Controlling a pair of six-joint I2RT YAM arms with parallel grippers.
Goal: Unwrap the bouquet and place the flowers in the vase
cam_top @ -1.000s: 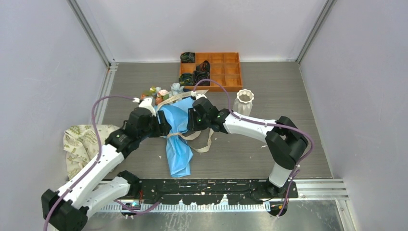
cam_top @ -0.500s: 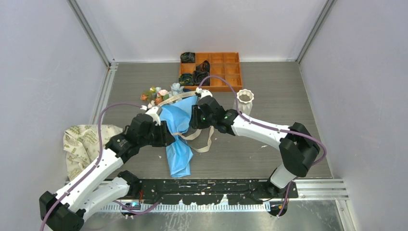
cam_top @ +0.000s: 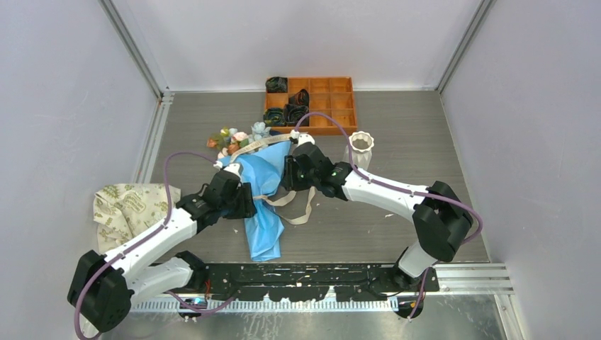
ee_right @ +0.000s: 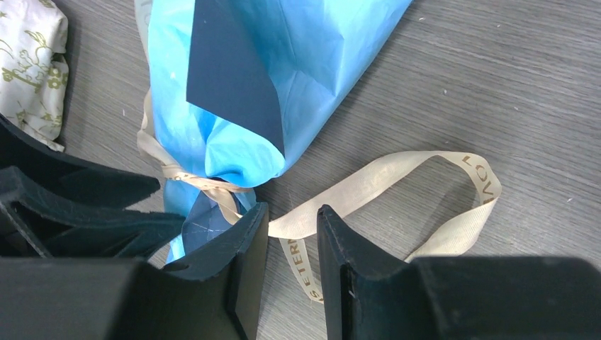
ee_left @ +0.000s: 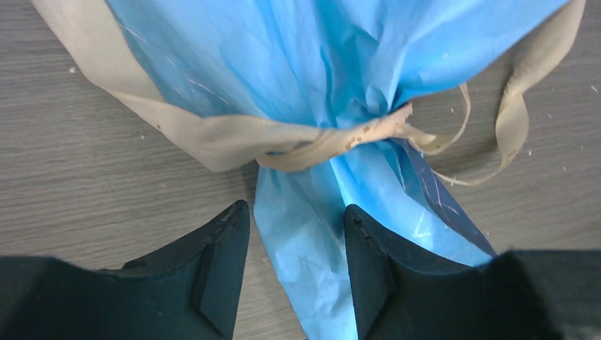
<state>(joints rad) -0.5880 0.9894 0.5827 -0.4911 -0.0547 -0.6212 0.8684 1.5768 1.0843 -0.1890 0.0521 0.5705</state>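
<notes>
Inward, both arms low over the bouquet [cam_top: 264,185].

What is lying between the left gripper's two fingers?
The tail of the blue wrapping paper, below the beige ribbon, sits inside the left gripper; the left wrist view shows it.

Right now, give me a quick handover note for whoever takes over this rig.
Left gripper: jaws open, astride the blue wrapping just below where the ribbon is knotted.
Right gripper: jaws open, a loose ribbon tail between them, not pinched.
Bouquet lies on the table, ribbon tied; vase stands upright to its right, no flowers inside.
Done: nothing yet. Left: untie ribbon, unwrap, move flowers into vase.
</notes>
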